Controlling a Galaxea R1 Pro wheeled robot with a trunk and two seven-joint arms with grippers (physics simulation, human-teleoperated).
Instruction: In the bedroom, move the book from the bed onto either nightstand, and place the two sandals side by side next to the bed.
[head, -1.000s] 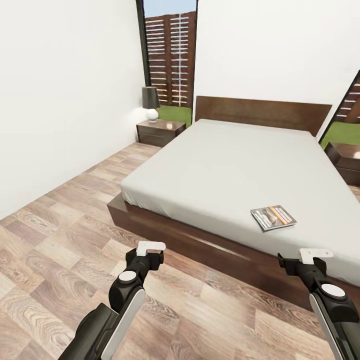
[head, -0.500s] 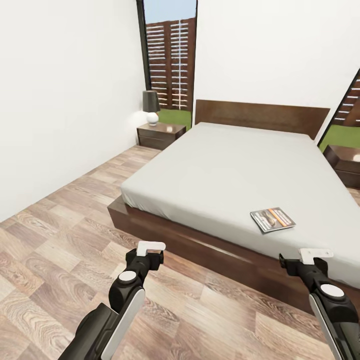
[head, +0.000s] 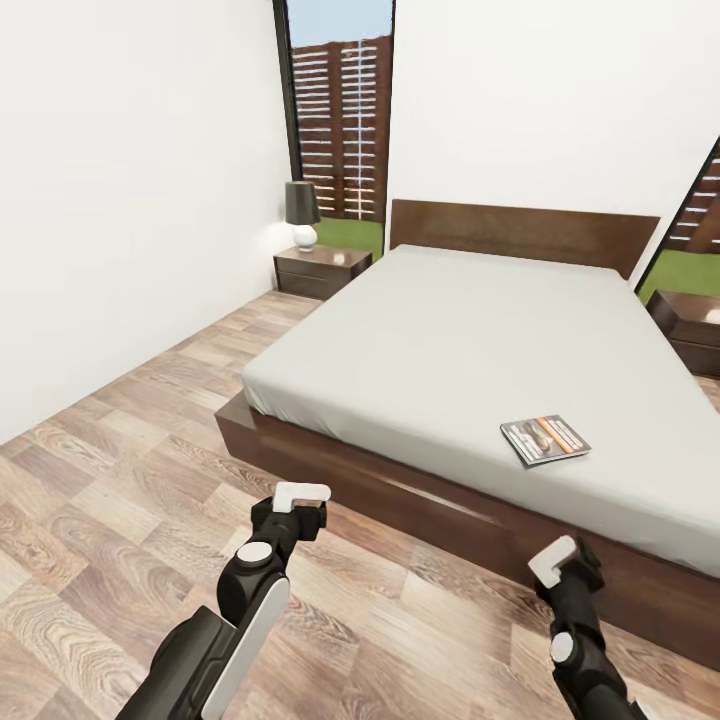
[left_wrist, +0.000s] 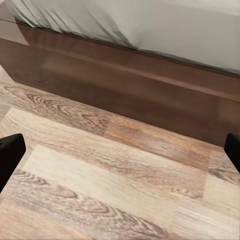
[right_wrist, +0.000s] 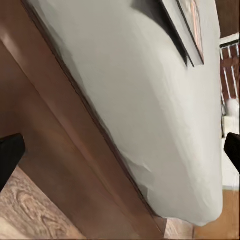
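Right gripper (head: 566, 562) — lower than a half-second ago and turned, now in front of the bed (head: 470, 350) frame; left gripper (head: 300, 503) unchanged over the floor (head: 100, 500). Both wrist views show the dark fingertips set far apart, jaws wide, nothing held. Book (head: 545, 438) — flat on the mattress near the bed's foot edge, beyond the right gripper and well apart from it; right wrist view catches its cover (right_wrist: 187, 25). Nightstand (head: 322, 269) with lamp (head: 302, 212) beside the headboard
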